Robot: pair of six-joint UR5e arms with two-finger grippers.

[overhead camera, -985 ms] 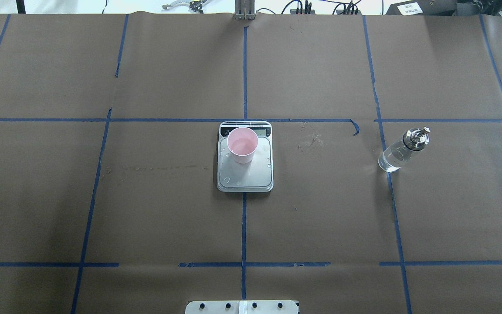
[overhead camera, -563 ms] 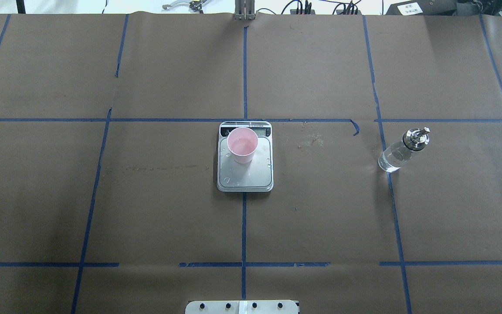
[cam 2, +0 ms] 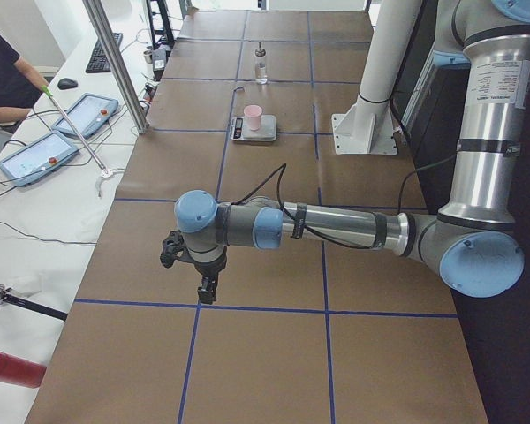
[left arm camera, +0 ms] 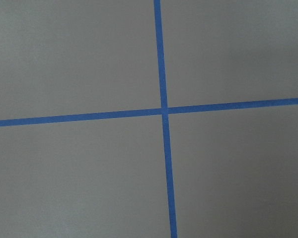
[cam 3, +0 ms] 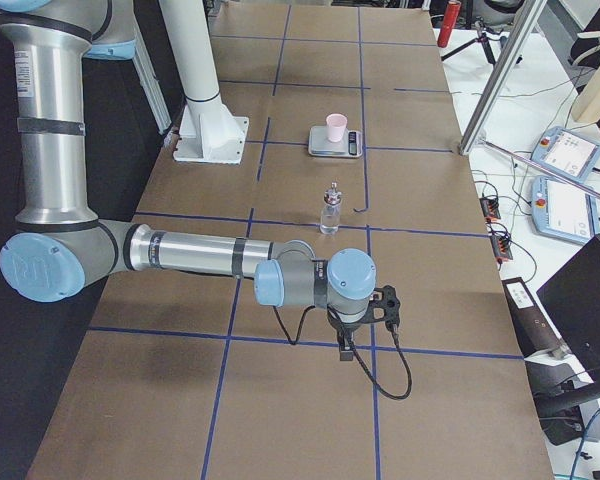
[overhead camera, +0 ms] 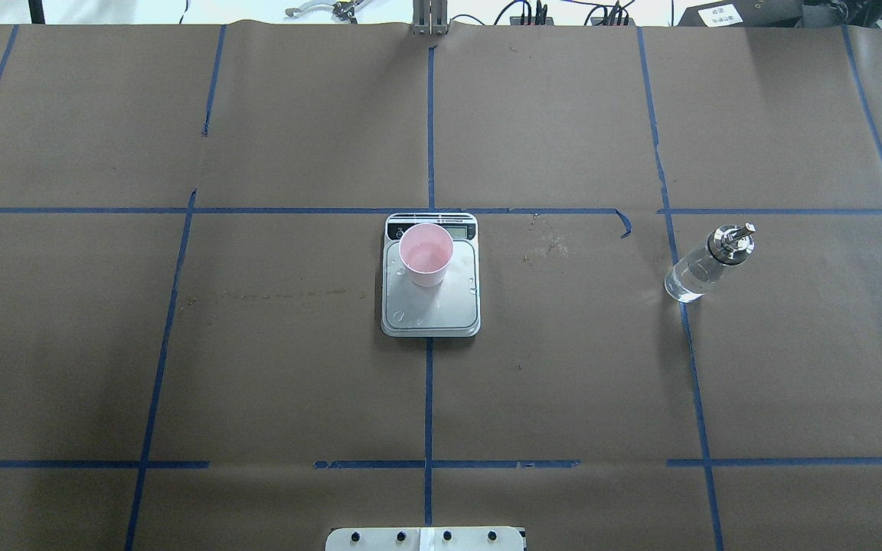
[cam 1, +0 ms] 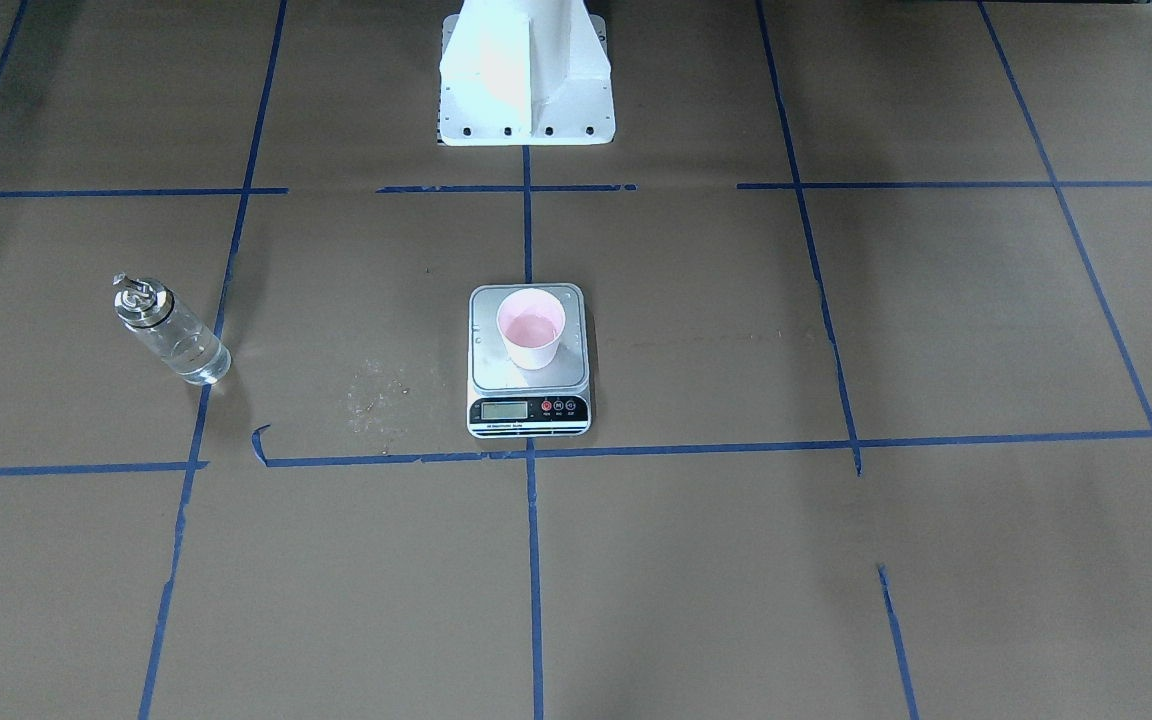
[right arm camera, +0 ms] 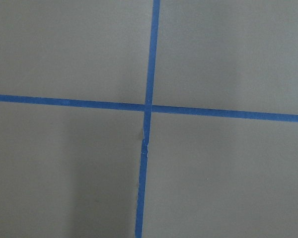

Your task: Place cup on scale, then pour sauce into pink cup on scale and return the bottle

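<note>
The pink cup (overhead camera: 426, 255) stands upright on the far part of the scale's silver plate (overhead camera: 431, 310), with clear liquid in it; it also shows in the front view (cam 1: 531, 328). Drops lie on the plate. The clear bottle (overhead camera: 697, 269) with its silver collar stands alone to the right, also in the front view (cam 1: 171, 340). My left gripper (cam 2: 208, 287) shows only in the left side view, far from the scale over a tape cross. My right gripper (cam 3: 347, 345) shows only in the right side view, near the bottle (cam 3: 330, 212). I cannot tell whether either is open or shut.
Brown paper with a blue tape grid covers the table. The robot's white base (cam 1: 524, 70) stands at the near edge behind the scale. A dried stain (overhead camera: 544, 245) lies right of the scale. Tablets (cam 2: 66, 128) and a person sit beyond the far edge.
</note>
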